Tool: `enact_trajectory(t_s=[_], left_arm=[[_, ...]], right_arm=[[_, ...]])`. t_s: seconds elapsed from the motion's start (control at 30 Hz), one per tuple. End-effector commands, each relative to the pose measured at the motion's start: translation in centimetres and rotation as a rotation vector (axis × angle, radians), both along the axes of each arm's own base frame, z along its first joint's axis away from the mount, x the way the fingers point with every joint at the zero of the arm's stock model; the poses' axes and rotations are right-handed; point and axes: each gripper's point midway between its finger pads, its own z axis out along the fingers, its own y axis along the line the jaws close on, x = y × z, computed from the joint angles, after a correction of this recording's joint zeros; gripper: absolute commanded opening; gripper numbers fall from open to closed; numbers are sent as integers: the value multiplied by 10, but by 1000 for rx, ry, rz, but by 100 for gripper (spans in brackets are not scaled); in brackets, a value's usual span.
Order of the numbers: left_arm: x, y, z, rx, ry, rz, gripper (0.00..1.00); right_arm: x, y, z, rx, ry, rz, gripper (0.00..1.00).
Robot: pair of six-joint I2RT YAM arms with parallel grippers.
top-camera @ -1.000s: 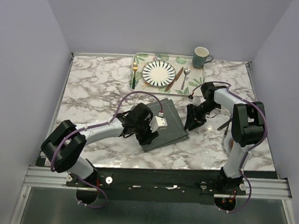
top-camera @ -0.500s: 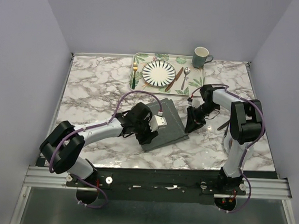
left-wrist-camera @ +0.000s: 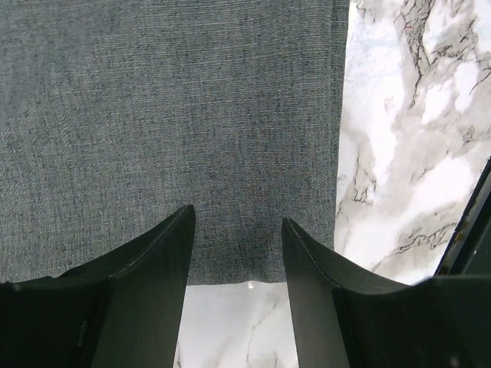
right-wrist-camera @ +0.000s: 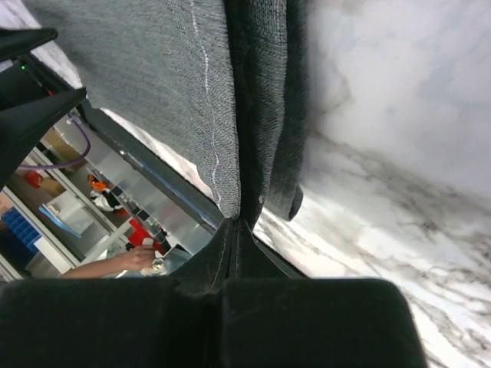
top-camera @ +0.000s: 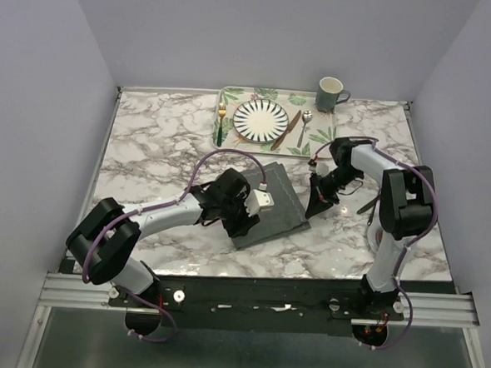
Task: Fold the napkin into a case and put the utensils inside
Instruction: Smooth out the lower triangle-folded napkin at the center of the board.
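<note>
Surface: marble table [top-camera: 148, 145], pale walls behind and on both sides.
Cloth: napkin [top-camera: 279, 204] lies mid-table as a flat, already doubled grey slab. It is not yet a case.
Left arm: left gripper [left-wrist-camera: 236, 215] sits over the napkin's near left part. Its fingers are moderately apart with nothing between them, and they reach over the left edge. Whether they touch the cloth is unclear. It looks placed to steady the slab against sliding.
Right arm: right gripper [right-wrist-camera: 234, 224] is at the napkin's right edge, jaws closed tight on a raised fold showing the pale stitch line. That grip suits drawing this edge up and over.
Far side: tray [top-camera: 322, 137] beyond the napkin, with a plate [top-camera: 261, 119] on it and a mug [top-camera: 329, 94] at its far right corner.
Cutlery: the utensils lie on the tray well beyond the napkin. The fork [top-camera: 221, 120] is left of the plate, the knife [top-camera: 287, 128] and spoon [top-camera: 304, 127] right of it. All lie out of the folding's way until a pouch exists.
Stage: probably mid-fold, loading not begun.
</note>
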Motion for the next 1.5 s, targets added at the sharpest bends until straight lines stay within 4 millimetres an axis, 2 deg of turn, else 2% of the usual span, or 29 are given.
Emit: enact_trajectory(t_s=[0.0,0.13,0.27,0.33,0.43,0.53,0.57,0.63,0.67,0.77,0.8,0.83,0.9,0.97,1.1,1.17,1.23,1.27,1.37,1.4,1.47], left_arm=[[2,4,1,14,-12,25,60],[4,5,0,24,-13,33,60],[7,4,0,34,-8,40,59],[11,6,-1,35,6,71,59],[24,6,7,-9,64,150,58],[43,6,20,-53,83,228,57],[55,9,27,-75,83,264,57],[64,12,28,-98,127,333,57],[75,18,32,-117,138,377,57],[92,27,34,-143,181,484,56],[101,36,35,-151,184,526,56],[105,38,37,-163,184,544,56],[115,46,40,-168,168,571,54],[120,48,43,-160,152,566,54],[128,54,39,-110,103,526,54],[131,55,37,-88,90,517,53],[133,57,29,-65,90,503,52],[133,58,26,-55,94,507,52],[129,60,13,-25,128,508,52],[127,61,8,-15,142,511,52],[124,62,5,-5,153,512,51]], right_arm=[[-29,-3,13,22,48,-3,1],[-30,-17,-13,-75,41,23,1],[-34,-25,-48,-142,111,35,1],[-33,-26,-58,-154,98,55,1],[-29,-23,-62,-188,93,76,1],[-12,-21,-61,-229,33,95,1],[-7,-21,-61,-238,16,111,1],[6,-18,-61,-276,-28,158,1],[10,-17,-61,-283,-47,184,1],[29,-10,-62,-302,-99,235,1],[32,-10,-63,-309,-98,245,1],[46,-7,-59,-311,-137,247,1],[57,-7,-62,-324,-156,267,1],[78,-8,-56,-343,-220,277,1],[104,-15,-43,-386,-345,314,1],[108,-15,-33,-379,-393,343,1],[105,-9,-11,-338,-419,338,1],[99,1,1,-268,-417,329,1],[76,12,26,-173,-372,302,1],[67,12,26,-168,-345,298,1],[47,4,14,-188,-290,298,1]])
